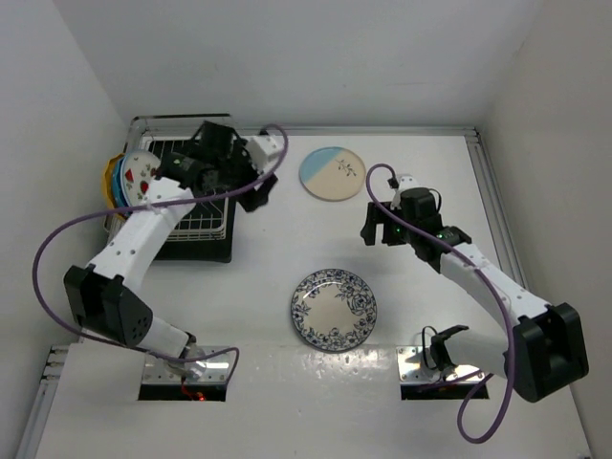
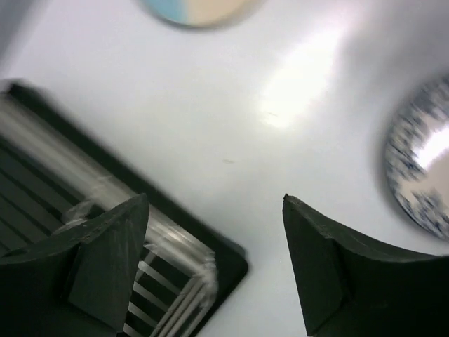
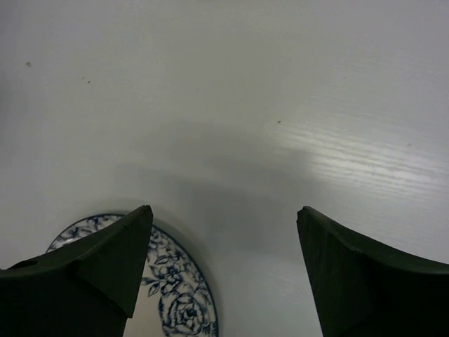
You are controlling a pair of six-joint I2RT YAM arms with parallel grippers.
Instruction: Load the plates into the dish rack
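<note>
- White-and-blue floral plate [image 3: 172, 281] lies just below right pincer [image 3: 224, 210], partly behind one finger; pincer spread, empty.
- Wire dish rack [image 2: 175, 288] corner sits beneath left pincer [image 2: 215, 200], likewise spread, empty.

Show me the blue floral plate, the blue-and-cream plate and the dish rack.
Blue floral plate [image 1: 334, 309]: top view, cream centre.
Blue-and-cream plate [image 1: 332, 174]: top view, centre, where blue meets cream.
Dish rack [image 1: 204, 220]: top view, bare wire grid by its near right corner.
</note>
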